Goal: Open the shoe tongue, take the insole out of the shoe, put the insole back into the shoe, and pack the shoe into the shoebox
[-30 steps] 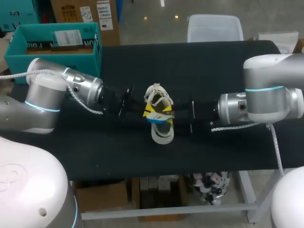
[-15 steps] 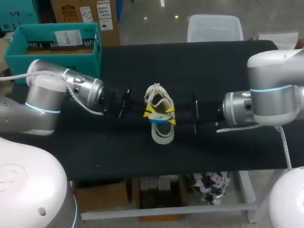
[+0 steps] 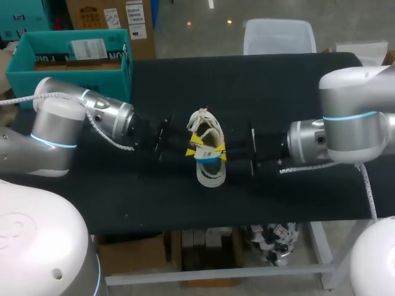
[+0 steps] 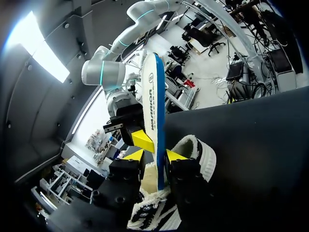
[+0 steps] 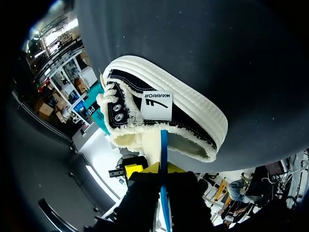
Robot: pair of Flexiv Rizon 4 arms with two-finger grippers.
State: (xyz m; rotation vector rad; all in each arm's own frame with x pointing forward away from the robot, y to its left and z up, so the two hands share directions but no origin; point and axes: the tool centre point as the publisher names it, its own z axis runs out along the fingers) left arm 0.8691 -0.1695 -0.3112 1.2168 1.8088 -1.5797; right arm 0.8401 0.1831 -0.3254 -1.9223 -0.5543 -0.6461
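Standing on edge over the shoe [image 3: 210, 172] at mid-table, the insole [image 4: 153, 111] is clamped by the right gripper [image 5: 161, 169] only. The shoe is ringed by bare table [image 3: 278, 92]; the shoebox [image 3: 68, 79] is seen far left.

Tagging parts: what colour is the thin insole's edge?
Blue edge on the white flat insole; best in left wrist view.

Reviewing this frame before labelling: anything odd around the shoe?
Nothing looks damaged or spilled. The insole stands on edge, partly out of the shoe, and is pinched by the right gripper only. The shoe sits upright on the table.
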